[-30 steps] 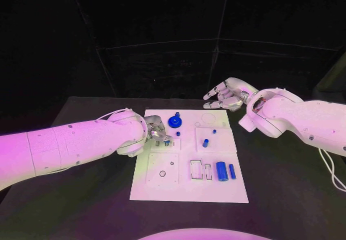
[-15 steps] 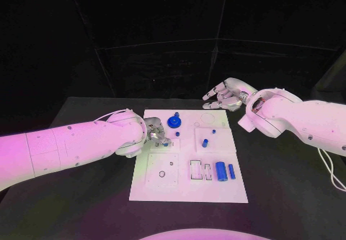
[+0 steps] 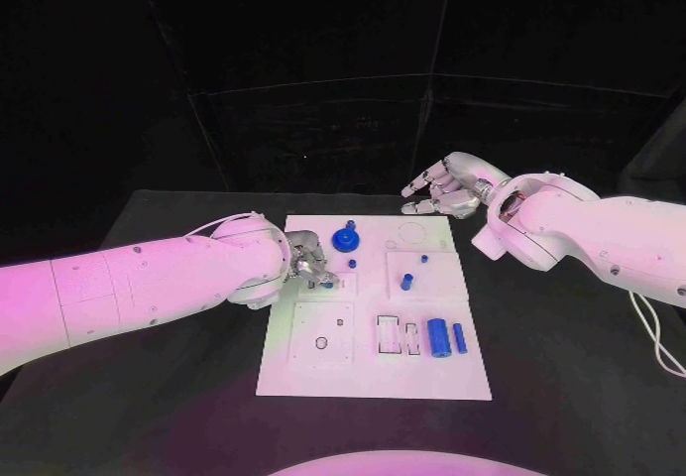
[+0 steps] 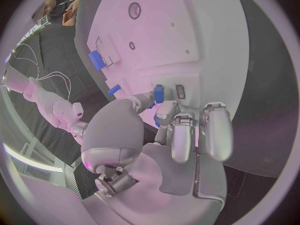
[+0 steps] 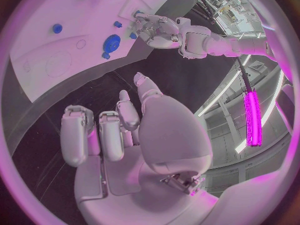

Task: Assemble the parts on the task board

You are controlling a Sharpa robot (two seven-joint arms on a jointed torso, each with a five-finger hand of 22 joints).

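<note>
The white task board [image 3: 322,372] lies in the middle of the black table. My left hand [image 3: 309,260] hovers over the board's left middle and pinches a small blue part [image 3: 326,284] just above the surface; the left wrist view shows that blue part [image 4: 159,93] between the thumb and a finger. My right hand [image 3: 450,186] hangs beyond the board's far right corner, fingers apart and holding nothing. On the board sit a round blue knob [image 3: 346,239], two small pegs [image 3: 352,265] [image 3: 423,261], a short cylinder [image 3: 406,282], a thick cylinder [image 3: 439,337] and a slim one [image 3: 459,335].
Black table [image 3: 158,397] runs around the board on all sides. The board has a round hole [image 3: 322,344] and rectangular slots [image 3: 388,335] near its front. In the right wrist view my left hand [image 5: 156,30] shows over the board [image 5: 37,45] near the blue knob [image 5: 112,43].
My left hand has drawn slightly in over the board's left middle with the small blue part still pinched. The right hand has not moved.
</note>
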